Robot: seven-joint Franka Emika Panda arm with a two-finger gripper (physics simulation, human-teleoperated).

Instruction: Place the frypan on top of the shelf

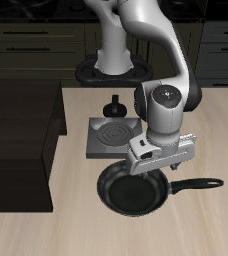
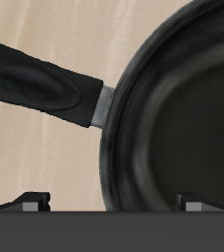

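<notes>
End effector (image 1: 158, 163) poised above the frypan (image 1: 134, 189), over the rim where the handle (image 1: 196, 184) joins; its 2 fingertips (image 2: 31, 200) stand spread, gripping nothing. The frypan rests on the bench (image 1: 201, 225), the burner plate (image 1: 114, 135) just behind, the shelf (image 1: 21, 145) well apart.

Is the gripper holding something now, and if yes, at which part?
Nothing is held. The gripper hangs above the frypan, its fingers apart and clear of the pan's rim and handle.

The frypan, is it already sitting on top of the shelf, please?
No, the frypan rests on the table, apart from the shelf.
</notes>
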